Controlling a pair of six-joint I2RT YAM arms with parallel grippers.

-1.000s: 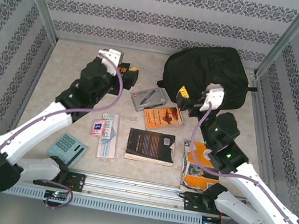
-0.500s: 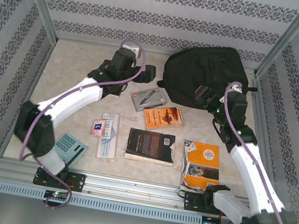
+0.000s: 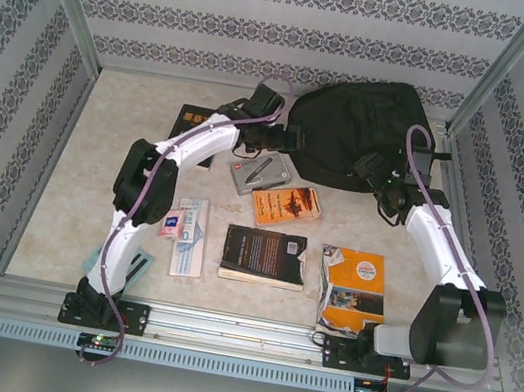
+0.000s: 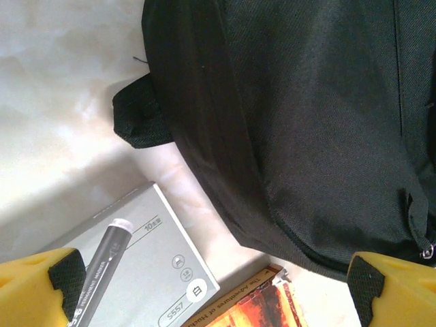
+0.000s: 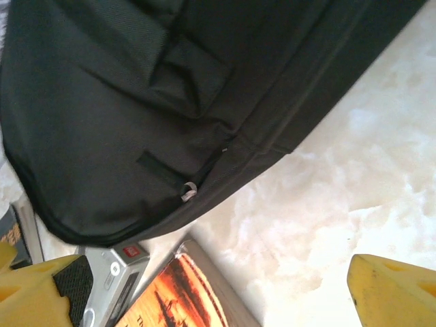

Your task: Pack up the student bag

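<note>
matt black woven cloth student bag (image 4: 320, 122) on glossy marbled table (image 5: 354, 177).

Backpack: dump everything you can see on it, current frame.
The student bag is a large black backpack of soft woven fabric, lying slumped on the table at the back, just right of centre. Its zipper lines look closed. A small metal zipper pull and a short black strap loop show along its edges. The left gripper and right gripper, both open, sit at its near edge; contact is unclear.

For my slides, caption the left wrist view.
Open left gripper over the student bag, marker box and orange book.
</note>
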